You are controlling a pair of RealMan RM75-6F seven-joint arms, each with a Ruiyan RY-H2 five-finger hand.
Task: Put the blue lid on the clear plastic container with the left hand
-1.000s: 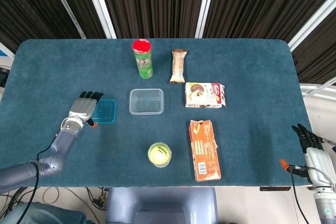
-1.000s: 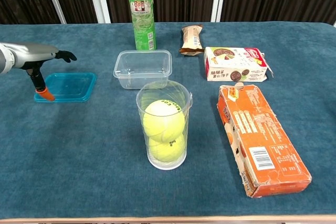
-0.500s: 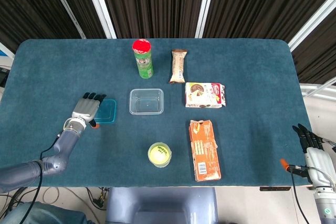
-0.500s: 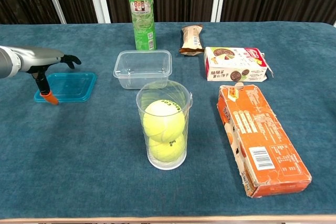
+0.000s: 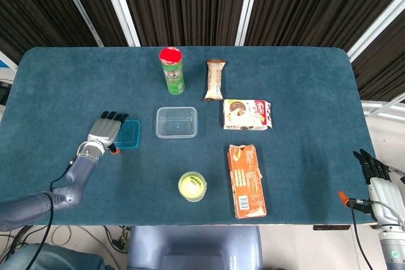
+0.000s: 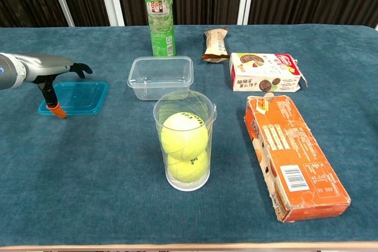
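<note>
The blue lid [image 5: 127, 135] [image 6: 80, 97] lies flat on the table, left of the clear plastic container [image 5: 176, 122] [image 6: 160, 77], which stands open-topped and empty. My left hand [image 5: 104, 132] [image 6: 56, 69] hovers over the lid's left part, palm down, fingers apart and stretched forward, its orange-tipped thumb pointing down at the lid's near-left corner. It holds nothing. My right hand [image 5: 377, 181] hangs past the table's right front corner, fingers spread, holding nothing; the chest view does not show it.
A green chips can [image 5: 171, 70] stands behind the container, a snack bar [image 5: 215, 79] beside it. A cookie box [image 5: 247, 114] and an orange carton [image 5: 245, 180] lie to the right. A clear cup with tennis balls [image 5: 192, 186] stands in front of the container.
My left hand has sunk slightly and shifted a little to the right over the lid. The lid and my right hand have not moved.
</note>
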